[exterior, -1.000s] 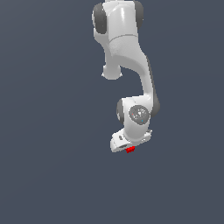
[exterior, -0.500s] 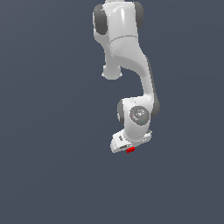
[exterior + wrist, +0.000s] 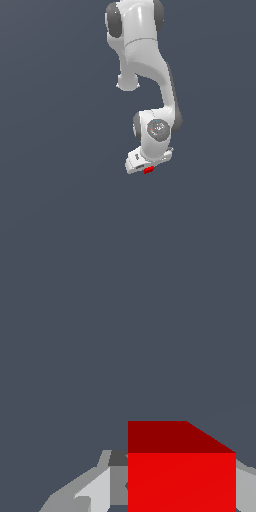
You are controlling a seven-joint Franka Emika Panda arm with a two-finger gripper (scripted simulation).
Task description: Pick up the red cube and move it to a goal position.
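Red, plain-faced little cube (image 3: 181, 481) sits clamped between our white gripper (image 3: 148, 168) fingers; we judge it light, rigid, slick-sided, best held on opposite flat faces

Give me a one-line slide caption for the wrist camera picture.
Wrist view: the red cube sits close up between the gripper jaws over a plain dark grey background.

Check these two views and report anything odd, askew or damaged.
Nothing stands out. The red cube sits squarely between the gripper fingers, its faces plain and unmarked. In the exterior view it shows as a small red patch under the white hand, on plain grey background.
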